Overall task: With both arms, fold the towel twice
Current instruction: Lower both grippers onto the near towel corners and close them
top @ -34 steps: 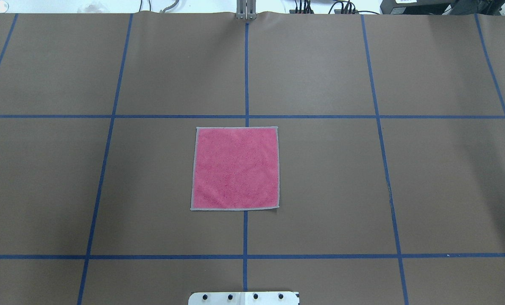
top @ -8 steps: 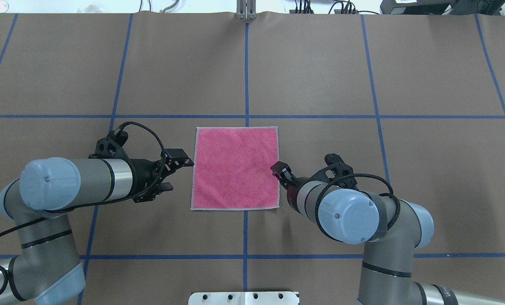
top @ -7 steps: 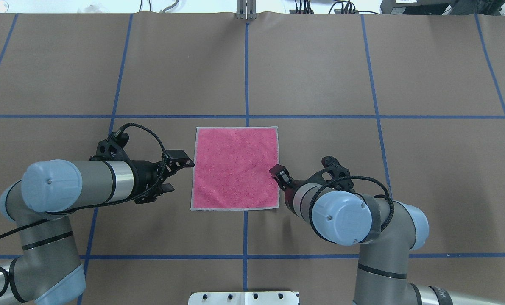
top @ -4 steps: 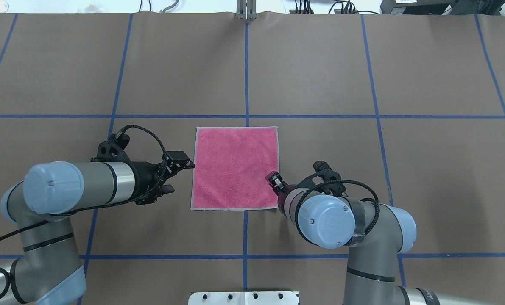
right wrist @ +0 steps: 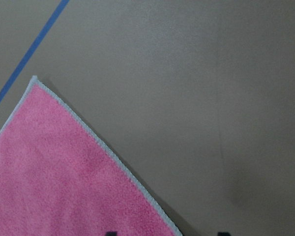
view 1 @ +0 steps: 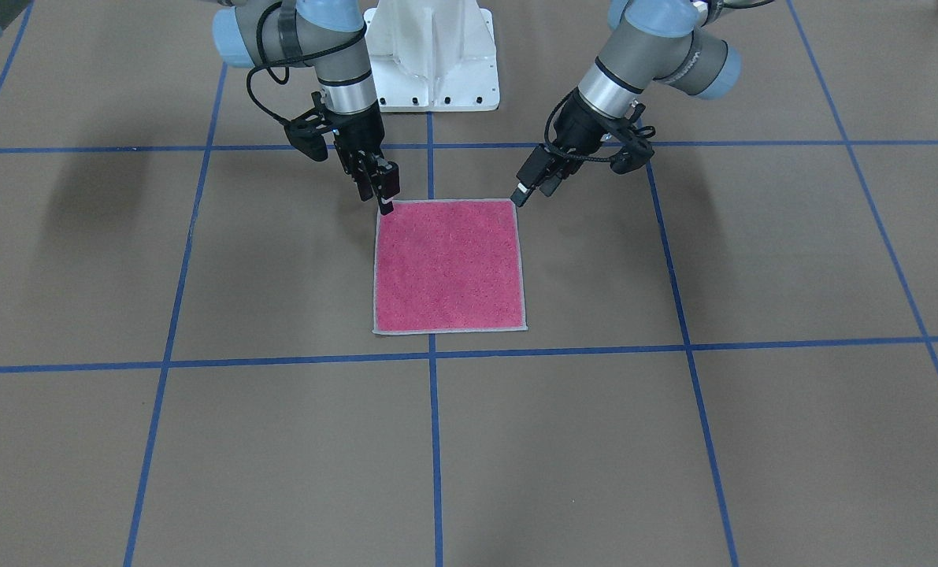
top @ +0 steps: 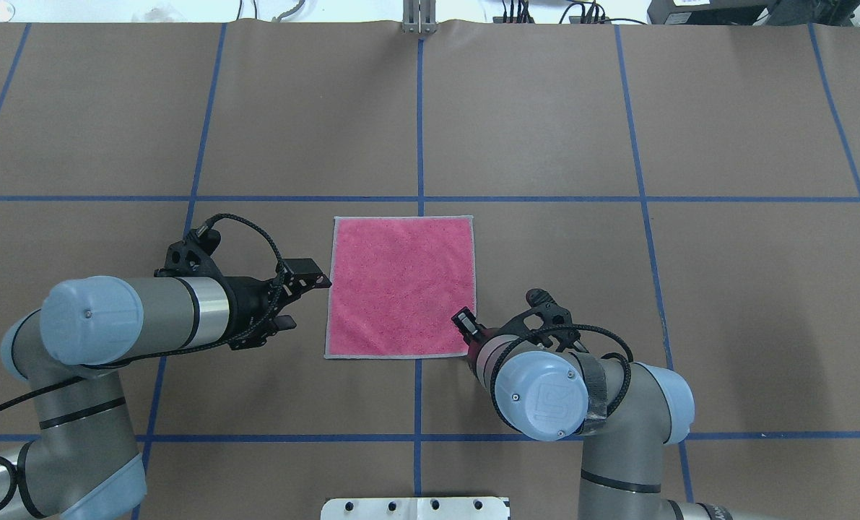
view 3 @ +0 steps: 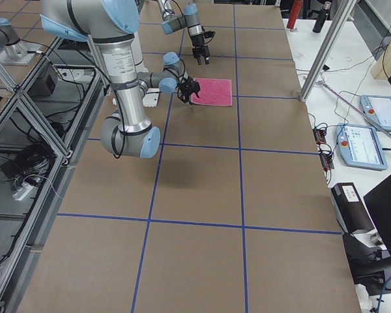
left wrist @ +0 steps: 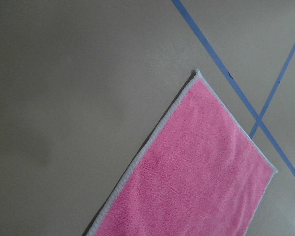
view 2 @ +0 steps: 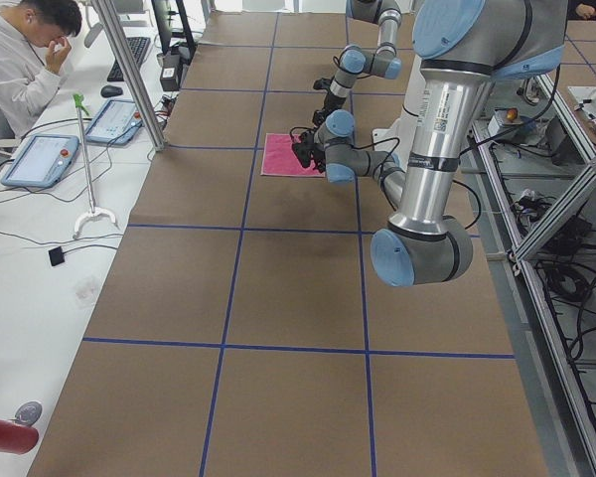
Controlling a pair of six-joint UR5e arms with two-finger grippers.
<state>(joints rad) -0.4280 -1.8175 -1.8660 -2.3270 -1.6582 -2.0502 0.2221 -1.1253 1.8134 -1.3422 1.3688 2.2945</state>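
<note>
Flanking flat towel: both grippers low at its sides.
L gripper [top: 304, 297], fingers spread, empty, just beside towel's left edge; towel [top: 401, 285] lies pink side up on brown table [top: 545, 130]; R gripper [view 1: 380, 197], fingers apart, empty, at towel's robot-side right corner.

The worktop [top: 545, 108] is lit brightly and evenly from above by diffuse light, and no glare is seen on its matte brown surface. In the front-facing view, wide soft-edged shadows are cast outward of the left arm [view 1: 634, 47] and the right arm [view 1: 342, 71]. A thin dark shadow is drawn along the towel [right wrist: 54, 177] edge in the right wrist view. Both wrist views are rendered slightly soft. The strip beyond the worktop's far edge is washed out in the overhead view. In the side views the tape lines [view 2: 250, 179] are splayed by wide-angle perspective.
</note>
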